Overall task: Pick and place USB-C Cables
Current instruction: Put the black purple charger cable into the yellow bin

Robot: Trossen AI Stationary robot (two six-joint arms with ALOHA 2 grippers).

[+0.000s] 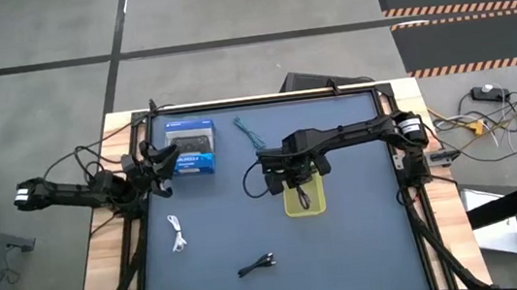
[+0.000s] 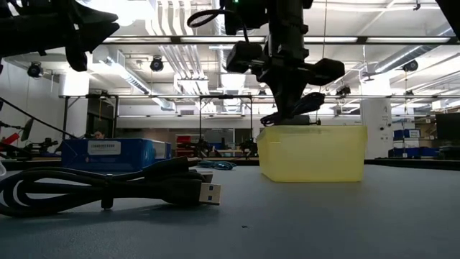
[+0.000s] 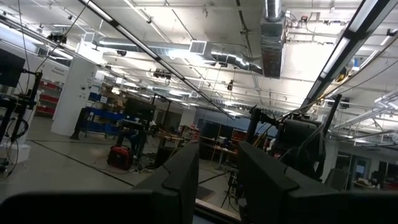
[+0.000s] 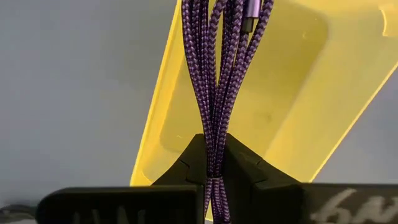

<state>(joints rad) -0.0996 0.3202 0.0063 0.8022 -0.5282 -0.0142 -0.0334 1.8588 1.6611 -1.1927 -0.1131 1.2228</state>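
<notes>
Right gripper [image 4: 214, 168] is clamped on the purple cable [image 4: 217, 81], hanging it over the yellow bin [image 1: 305, 198] near the counter's [image 1: 348, 242] middle; bundle dangles down into the bin mouth but is not released, so first cable looks nearly placed, not done; bin interior in the right wrist view shows nothing else inside. Three cables are left out on the counter: white cable [image 1: 179, 234] toward the left front; black cable [image 1: 256, 263] at front centre, well apart from the bin; teal cable [image 1: 247, 132] at the back, near the blue box [image 1: 191, 149]. Left gripper [image 1: 152, 166] waits at the left edge just beside the blue box, holding nothing, fingers [image 3: 180, 180] narrowly apart. Judgement: roughly one of four nearly in; release comes next, then three more picks.
</notes>
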